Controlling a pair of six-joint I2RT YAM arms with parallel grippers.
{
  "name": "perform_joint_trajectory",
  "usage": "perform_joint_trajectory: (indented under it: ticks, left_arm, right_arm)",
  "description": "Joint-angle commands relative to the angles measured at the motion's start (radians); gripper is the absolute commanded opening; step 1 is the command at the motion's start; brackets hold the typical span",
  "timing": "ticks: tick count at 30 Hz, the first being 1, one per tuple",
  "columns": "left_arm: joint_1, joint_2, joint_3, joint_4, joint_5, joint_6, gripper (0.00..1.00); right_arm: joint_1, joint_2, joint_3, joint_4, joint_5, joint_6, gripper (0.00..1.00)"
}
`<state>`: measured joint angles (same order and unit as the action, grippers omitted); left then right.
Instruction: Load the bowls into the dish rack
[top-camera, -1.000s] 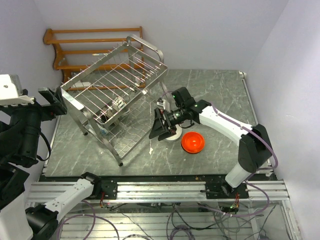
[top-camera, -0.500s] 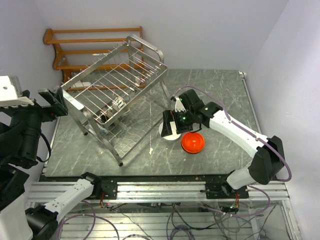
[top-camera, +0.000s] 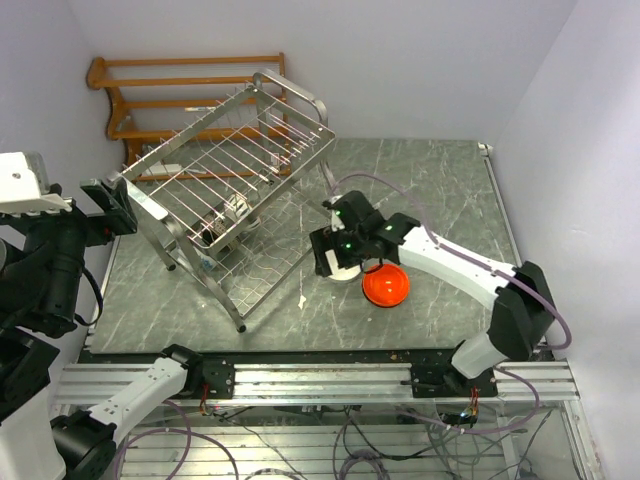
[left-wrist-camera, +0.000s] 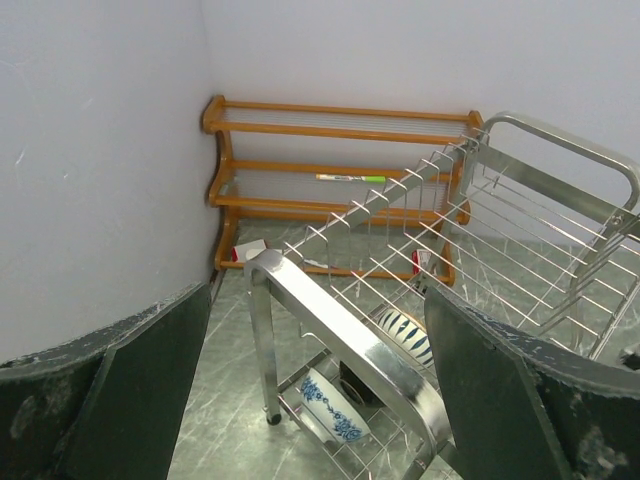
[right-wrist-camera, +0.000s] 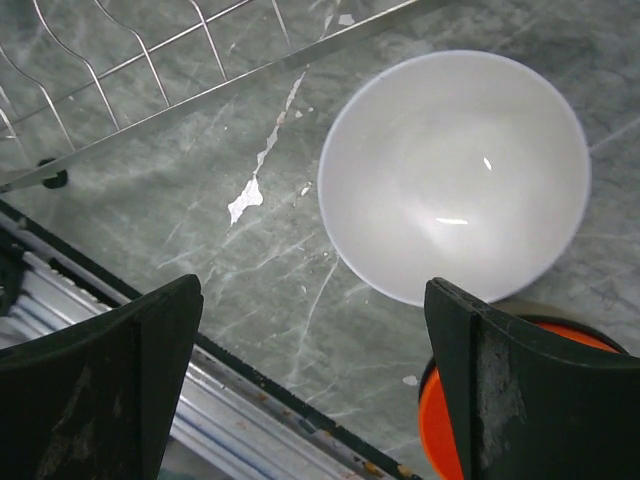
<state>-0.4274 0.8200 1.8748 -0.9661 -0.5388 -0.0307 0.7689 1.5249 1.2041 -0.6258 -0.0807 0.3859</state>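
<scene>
Top view: dish rack (top-camera: 240, 200) stands upper left of centre on the worktop (top-camera: 440, 190). White bowl (top-camera: 348, 272) and orange bowl (top-camera: 385, 285) sit side by side on the worktop at mid-frame, not loaded. Right gripper (top-camera: 334, 257) hovers over the white bowl and covers most of it. Left gripper (top-camera: 112, 205) is parked at the left edge beside the rack.

Left wrist: fingers (left-wrist-camera: 120, 400) are spread wide, holding nothing. Blue-and-white bowl (left-wrist-camera: 328, 407) is in the rack's lower tier, lower centre. A second patterned piece (left-wrist-camera: 405, 335) is half hidden behind a frame tube (left-wrist-camera: 340, 335). The tan-brown bowl can't be made out.

Right wrist: fingers (right-wrist-camera: 110, 380) are open at the bottom corners. The white bowl is upper right, ungripped; the orange bowl is cut off bottom right. Likely two left to load.
</scene>
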Motion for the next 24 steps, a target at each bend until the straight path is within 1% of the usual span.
perform_joint_trajectory:
  ticks: [1, 4, 9, 12, 13, 20, 22, 24]
  left_arm:
    - [-0.007, 0.008, -0.009, 0.006, -0.032, 0.003, 0.99]
    - [-0.007, 0.008, -0.011, 0.001, -0.041, 0.002, 0.99]
    - [-0.007, 0.001, -0.02, -0.007, -0.054, -0.009, 0.99]
    - [-0.007, -0.002, -0.024, -0.008, -0.057, -0.015, 0.99]
    - [-0.007, -0.002, -0.027, -0.01, -0.06, -0.015, 0.99]
    - [-0.007, 0.01, -0.005, -0.03, -0.078, -0.011, 0.99]
    - [-0.007, 0.011, -0.005, -0.031, -0.079, -0.012, 0.99]
    - [-0.007, 0.01, -0.007, -0.033, -0.079, -0.017, 0.99]
  right_arm:
    - [0.059, 0.068, 0.022, 0.01, 0.138, -0.042, 0.9]
    - [0.061, 0.09, -0.006, 0.046, 0.145, -0.037, 0.84]
    - [0.062, 0.148, -0.013, 0.054, 0.138, -0.069, 0.7]
    - [0.063, 0.184, -0.022, 0.086, 0.13, -0.089, 0.52]
    - [0.063, 0.198, -0.022, 0.096, 0.123, -0.095, 0.5]
    - [0.066, 0.261, -0.031, 0.156, 0.116, -0.1, 0.46]
    - [0.066, 0.265, -0.041, 0.168, 0.12, -0.099, 0.37]
    - [0.067, 0.267, -0.053, 0.17, 0.128, -0.098, 0.24]
